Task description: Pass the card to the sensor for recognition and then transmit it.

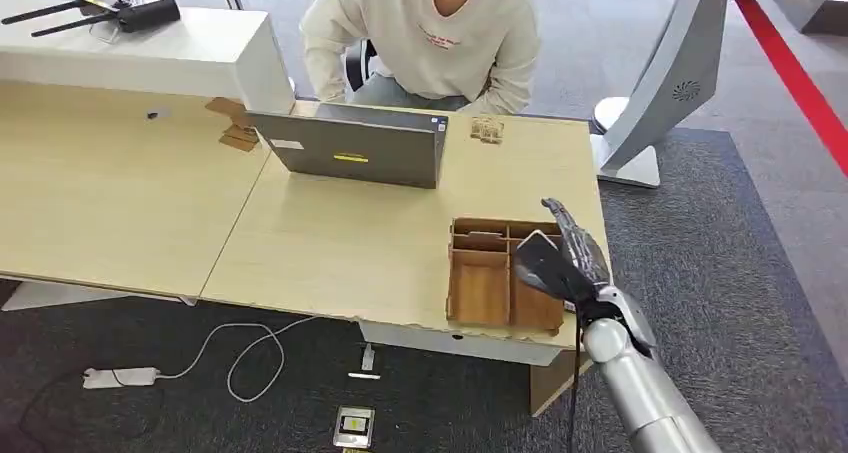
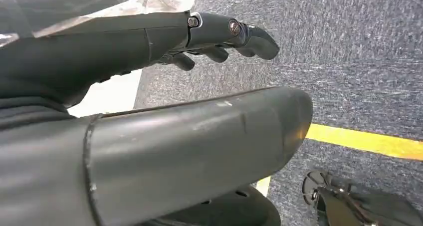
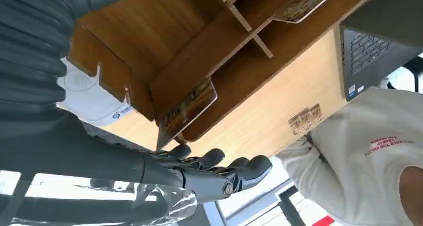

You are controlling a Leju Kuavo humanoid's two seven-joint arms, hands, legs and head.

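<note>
On the far left of the head view a white counter (image 1: 150, 53) carries a black device with antennas (image 1: 120, 11), and below it on the carpet lie a white power strip (image 1: 120, 377) with a looping cable (image 1: 245, 358). The light wooden tabletop (image 1: 330, 243) runs across the middle, with an open grey laptop (image 1: 350, 148) standing on it; a person in a cream sweatshirt (image 1: 425, 38) sits behind the laptop on the far side. A small cardboard piece (image 1: 487, 129) lies on the tabletop just right of the laptop. Nearer the front edge stands a brown wooden tray (image 1: 480, 288) split into compartments. The right hand (image 1: 565, 258) hovers over the tray's right side with its fingers stretched forward and apart, gripping nothing. In the right wrist view, the card (image 3: 187, 110) leans tilted against a wall in a compartment just beyond the right hand's fingertips (image 3: 249, 167), apart from them; another card (image 3: 304, 4) lies in a further compartment. The white sensor (image 3: 92, 99) lies on the tabletop beside the tray, close to the wrist. The left hand (image 2: 219, 36) hangs over grey carpet crossed by a yellow floor line (image 2: 364, 141), fingers extended and empty.
</note>
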